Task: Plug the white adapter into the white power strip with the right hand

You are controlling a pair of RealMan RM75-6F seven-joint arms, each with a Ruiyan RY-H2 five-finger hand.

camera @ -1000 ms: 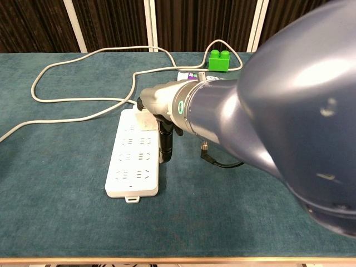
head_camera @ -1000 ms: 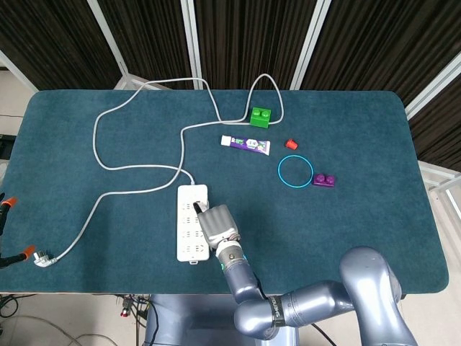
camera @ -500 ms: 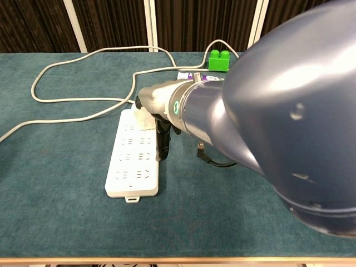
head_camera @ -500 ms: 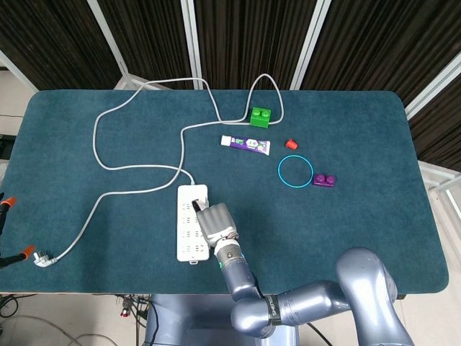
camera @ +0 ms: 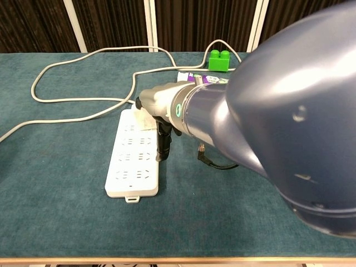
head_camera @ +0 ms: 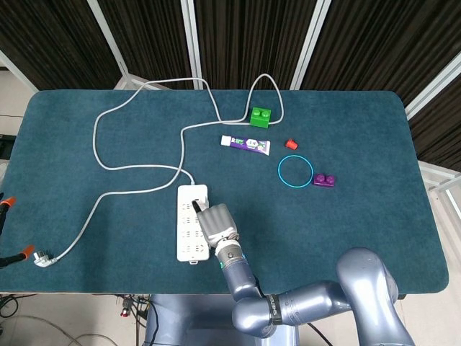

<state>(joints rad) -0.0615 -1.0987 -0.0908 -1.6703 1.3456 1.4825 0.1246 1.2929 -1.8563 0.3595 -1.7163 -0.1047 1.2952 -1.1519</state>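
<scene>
The white power strip [head_camera: 192,231] lies flat on the teal tabletop [head_camera: 86,216], its long side running away from you, and your right hand [head_camera: 216,224] sits right against its right edge, over the upper sockets. The white adapter is hard to make out: in the chest view a small pale shape shows under the hand at the strip's upper right corner, but you cannot tell whether that is the adapter or part of the strip, nor whether it is seated in a socket. Dark fingers [camera: 163,146] point down along the strip's right edge; whether they are clamped on anything or simply curled together cannot be told, because the bulky grey forearm [camera: 267,117] fills most of the chest view. From the strip's far end, just beyond the hand, a grey cord [head_camera: 137,108] loops widely across the tabletop to the left and ends in a plug [head_camera: 42,257] at the left near edge. Farther beyond the hand and to its right lie a green block [head_camera: 260,115], a toothpaste tube [head_camera: 245,144], a small red cap [head_camera: 291,144], a blue ring [head_camera: 295,172] and a purple block [head_camera: 325,180] touching the ring's right side. Your left hand is partly visible at the left edge of the head view.
</scene>
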